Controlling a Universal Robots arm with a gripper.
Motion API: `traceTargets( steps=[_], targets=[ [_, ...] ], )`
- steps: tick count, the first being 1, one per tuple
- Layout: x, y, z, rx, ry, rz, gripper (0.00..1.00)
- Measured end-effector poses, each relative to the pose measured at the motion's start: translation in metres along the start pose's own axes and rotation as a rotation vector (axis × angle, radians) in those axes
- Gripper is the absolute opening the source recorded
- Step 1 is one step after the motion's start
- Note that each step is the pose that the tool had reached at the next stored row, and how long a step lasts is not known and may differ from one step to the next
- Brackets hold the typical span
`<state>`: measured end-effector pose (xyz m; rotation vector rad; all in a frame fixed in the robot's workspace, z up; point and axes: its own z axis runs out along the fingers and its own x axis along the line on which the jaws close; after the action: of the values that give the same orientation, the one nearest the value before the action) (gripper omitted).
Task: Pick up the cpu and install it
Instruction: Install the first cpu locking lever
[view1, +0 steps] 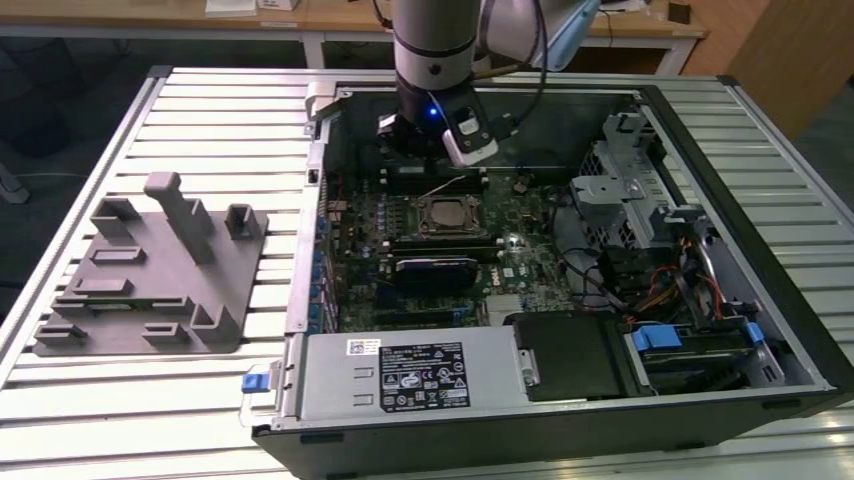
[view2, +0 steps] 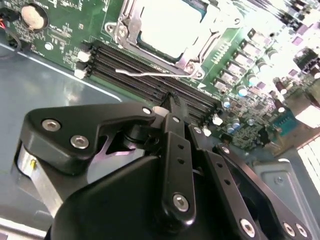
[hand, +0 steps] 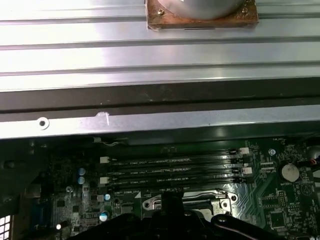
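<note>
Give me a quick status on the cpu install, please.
Pincer low over long black memory slots, beside metal socket frame. Small silvery square cpu lies inside it. Thin pale wire lever between them.

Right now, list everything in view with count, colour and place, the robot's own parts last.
table: one, silver slatted, under everything.
fixture: one, grey, on the table, exterior view's left of the case.
computer case: one, black, open, on the table.
motherboard: one, green, inside the case.
socket frame: one, black and metal, on the motherboard.
cpu: one, silvery, inside the socket frame.
memory slots: four, black, beside the socket frame.
power supply: one, silver, at the case's near side in the exterior view.
arm: one, grey, above the case.
gripper: one, black, close above the memory slots.
</note>
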<state>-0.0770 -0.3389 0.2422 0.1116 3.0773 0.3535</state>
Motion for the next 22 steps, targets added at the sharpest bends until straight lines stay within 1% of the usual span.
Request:
traceTargets(
  steps=[2, 6, 12, 16, 21, 22],
  targets=[
    [-0.0006, -0.0004, 0.0019, -0.0005, -0.0061, -0.001, 0.11],
    [-0.0024, -0.0013, 0.0066, -0.0012, -0.0154, -0.003, 0.11],
    [-0.0039, -0.0033, 0.0158, -0.0014, -0.0208, 0.000, 0.11],
    [-0.0043, -0.0042, 0.0196, -0.0017, -0.0259, 0.000, 0.11],
    [-0.0043, -0.0048, 0.0222, -0.0040, -0.0372, 0.001, 0.11],
    [-0.0042, -0.0049, 0.0227, -0.0050, -0.0405, 0.002, 0.11]
  ],
)
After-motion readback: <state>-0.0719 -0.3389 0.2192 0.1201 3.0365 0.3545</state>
